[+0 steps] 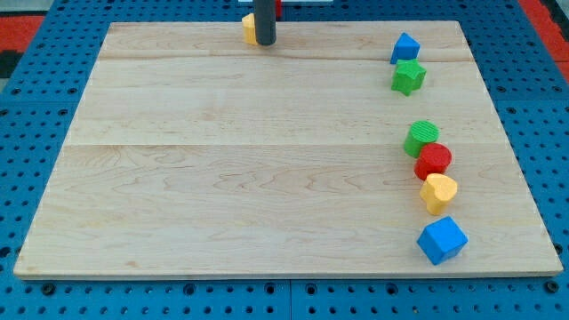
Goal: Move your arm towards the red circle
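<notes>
The red circle (433, 161) lies near the view's right, touching a green circle (421, 138) above it and a yellow heart-shaped block (438, 192) below it. My tip (265, 42) stands at the view's top, left of centre, far up and to the left of the red circle. A yellow block (249, 28) sits just left of the rod, partly hidden by it. A bit of a red block (278, 7) shows behind the rod at the top edge.
A blue block (404, 48) and a green star (408, 77) sit at the upper right. A blue cube (442, 240) lies at the lower right. The wooden board (222, 160) rests on a blue perforated table.
</notes>
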`<state>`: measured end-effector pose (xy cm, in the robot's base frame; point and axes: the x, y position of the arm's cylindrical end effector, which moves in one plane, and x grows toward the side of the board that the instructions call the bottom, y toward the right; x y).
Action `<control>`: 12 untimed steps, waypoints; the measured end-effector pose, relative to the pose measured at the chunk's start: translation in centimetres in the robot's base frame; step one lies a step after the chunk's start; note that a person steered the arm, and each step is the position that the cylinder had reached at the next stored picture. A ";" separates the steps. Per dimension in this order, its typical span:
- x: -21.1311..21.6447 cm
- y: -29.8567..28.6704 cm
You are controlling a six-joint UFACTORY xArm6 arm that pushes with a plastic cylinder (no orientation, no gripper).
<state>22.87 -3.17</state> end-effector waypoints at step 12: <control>21.4 21.6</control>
